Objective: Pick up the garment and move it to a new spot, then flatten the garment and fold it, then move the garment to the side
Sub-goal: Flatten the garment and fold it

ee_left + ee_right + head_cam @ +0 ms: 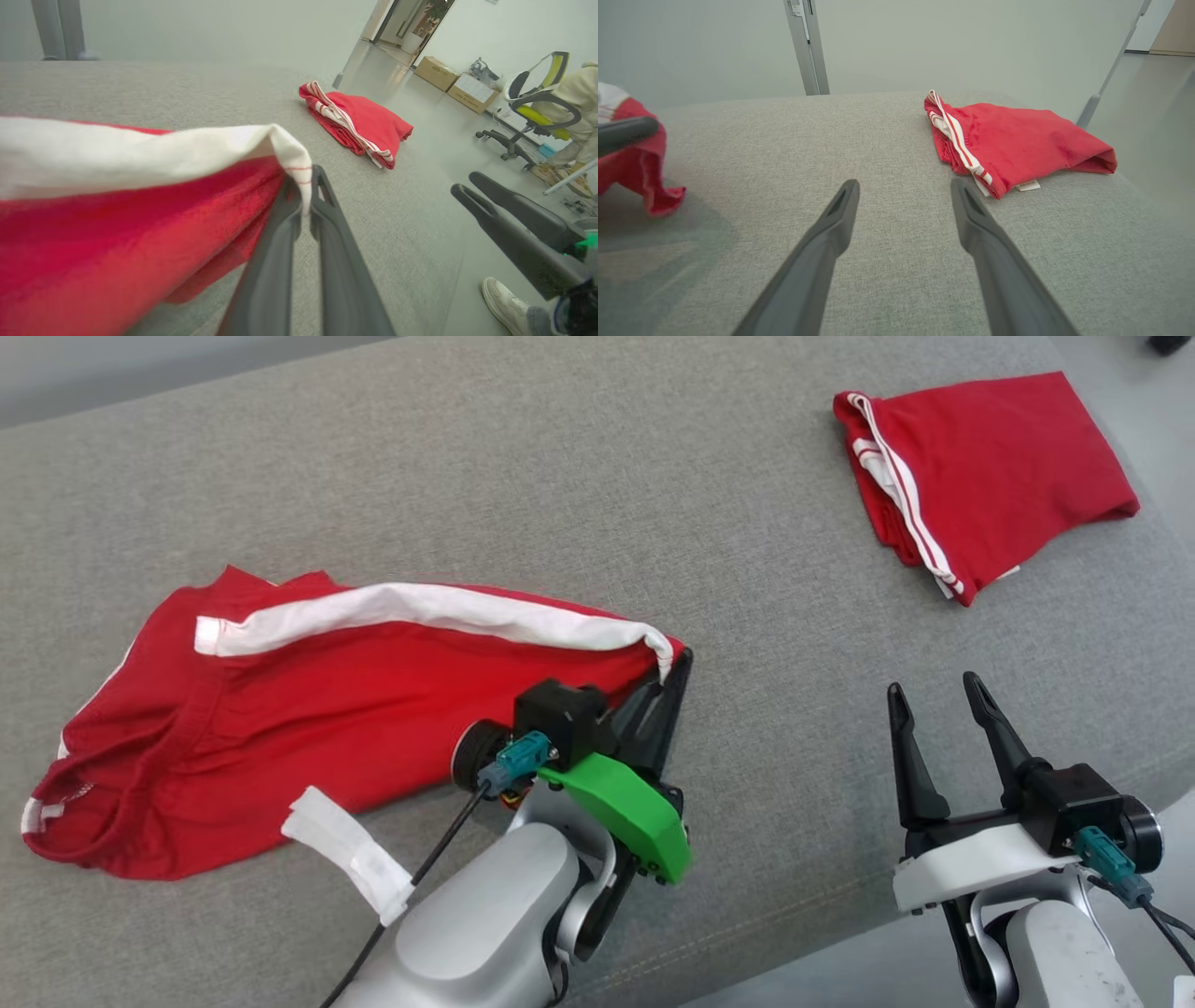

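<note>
I work on the red cloth garment with the white band (pixel 308 709), which lies crumpled in the left and middle part of the head view, on the grey fabric-covered bench (pixel 560 476). The left end effector (pixel 674 665) is clamped on the right end of the white band; in the left wrist view its two dark fingers press together on the cloth at this corner (pixel 303 175), and the corner is lifted a little from the bench. The right end effector (pixel 934 689) hovers in the lower right of the head view, fingers apart and holding nothing. A second red garment, already folded (pixel 980 467), lies in the upper right, well apart from mine. I judge that I am in the flattening step, drawing the corner out to the right; flattening and folding are not yet done. For the next move I think I must lay the corner down and let it go, and probably bring the right end effector to another edge, so that the garment does not bunch.
</note>
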Robot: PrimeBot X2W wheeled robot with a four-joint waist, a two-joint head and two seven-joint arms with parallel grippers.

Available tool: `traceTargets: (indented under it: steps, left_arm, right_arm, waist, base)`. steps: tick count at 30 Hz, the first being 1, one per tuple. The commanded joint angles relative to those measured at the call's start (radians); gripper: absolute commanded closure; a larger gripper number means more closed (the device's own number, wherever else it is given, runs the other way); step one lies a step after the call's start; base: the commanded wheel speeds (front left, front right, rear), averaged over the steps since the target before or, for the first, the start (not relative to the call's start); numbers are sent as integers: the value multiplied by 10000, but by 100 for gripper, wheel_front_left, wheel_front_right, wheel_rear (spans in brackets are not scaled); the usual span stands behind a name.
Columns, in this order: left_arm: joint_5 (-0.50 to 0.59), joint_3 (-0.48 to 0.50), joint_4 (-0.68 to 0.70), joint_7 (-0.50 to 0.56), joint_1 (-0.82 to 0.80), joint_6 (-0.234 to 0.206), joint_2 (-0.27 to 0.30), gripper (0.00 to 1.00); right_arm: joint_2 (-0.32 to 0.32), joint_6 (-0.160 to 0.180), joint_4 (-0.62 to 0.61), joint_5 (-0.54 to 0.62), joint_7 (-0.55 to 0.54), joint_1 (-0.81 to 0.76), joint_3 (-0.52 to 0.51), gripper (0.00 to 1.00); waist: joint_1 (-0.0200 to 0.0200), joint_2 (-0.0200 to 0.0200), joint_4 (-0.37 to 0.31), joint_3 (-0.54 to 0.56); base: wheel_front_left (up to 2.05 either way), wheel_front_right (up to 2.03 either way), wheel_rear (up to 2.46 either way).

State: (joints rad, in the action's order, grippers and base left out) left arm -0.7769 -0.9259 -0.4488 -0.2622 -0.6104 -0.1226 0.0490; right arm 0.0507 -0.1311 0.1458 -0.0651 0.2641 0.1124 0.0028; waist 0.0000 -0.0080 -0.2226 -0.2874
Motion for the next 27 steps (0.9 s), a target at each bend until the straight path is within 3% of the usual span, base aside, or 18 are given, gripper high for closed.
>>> traceTargets:
  steps: [1,9,13,23,27]
  left_arm:
    - [-207,-181,56,-27,-234,267,35,0]
    - [-1436,-1296,-747,-16,-131,1133,41,0]
    - [-2085,-1391,-708,-16,-307,1396,44,0]
    - [-2488,-592,-309,0,-214,1515,279,0]
    - [-2016,-67,291,-21,-243,874,1045,0]
  right_arm:
    - [1,10,15,-148,0,185,-1,0]
    - [2,10,206,-424,0,78,-175,0]
    - [1,8,257,-462,0,5,-293,0]
    - [5,10,218,-207,0,-388,-704,0]
    - [4,8,176,-36,0,-662,-863,0]
  waist:
    - [0,80,-624,-621]
    - [0,80,-862,-801]
    - [0,80,-751,-686]
    - [0,80,-77,329]
    - [0,80,249,778]
  base:
    - [0,0,0]
    - [0,0,0]
    - [0,0,0]
    - [0,0,0]
    - [0,0,0]
